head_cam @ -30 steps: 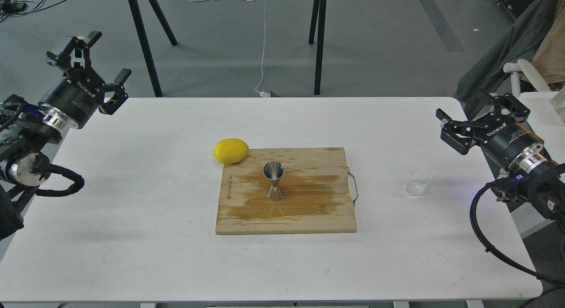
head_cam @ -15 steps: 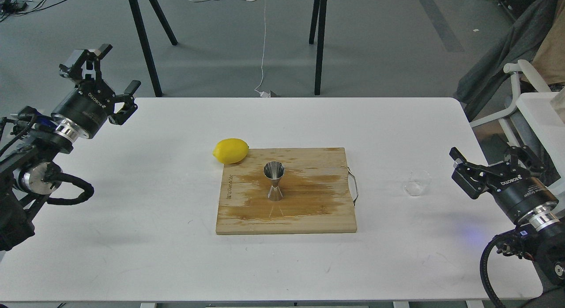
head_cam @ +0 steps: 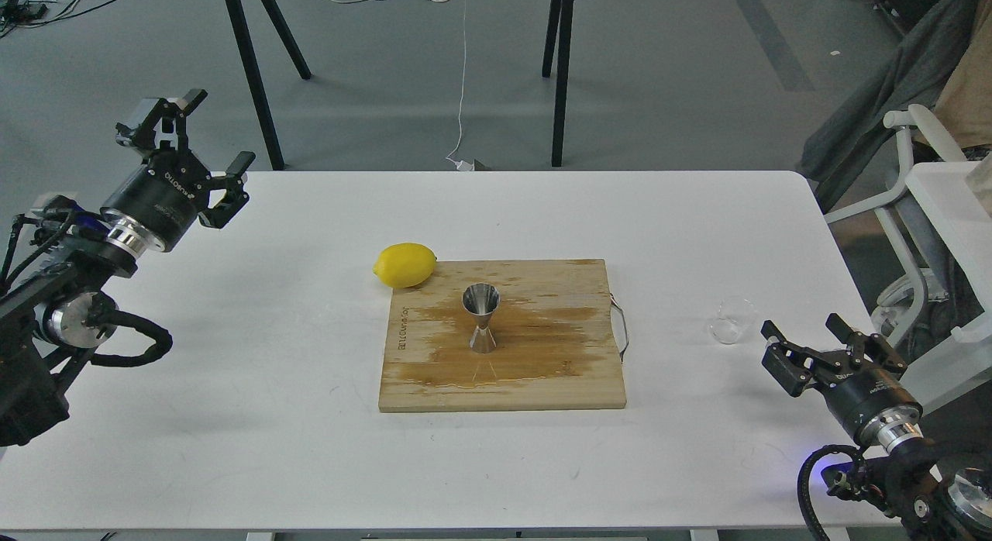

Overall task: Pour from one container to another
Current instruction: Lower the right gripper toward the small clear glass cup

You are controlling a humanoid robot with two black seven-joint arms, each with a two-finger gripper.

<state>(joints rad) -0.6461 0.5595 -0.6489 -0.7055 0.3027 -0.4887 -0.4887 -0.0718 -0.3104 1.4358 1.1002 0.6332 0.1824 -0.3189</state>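
You see a small clear glass cup (head_cam: 732,319) standing upright on the white bench (head_cam: 232,417), at the right, well apart from the wooden cutting board (head_cam: 542,370). On that board, near its middle, a shiny steel hourglass-shaped jigger (head_cam: 481,317) stands upright amid a wet stain. A yellow lemon (head_cam: 404,264) rests at the board's far left corner, touching it. Your right gripper (head_cam: 818,341) hovers near the cup, on its near right side, fingers spread and holding nothing. Your left gripper (head_cam: 208,152) hangs over the far left bench edge, fingers apart and empty.
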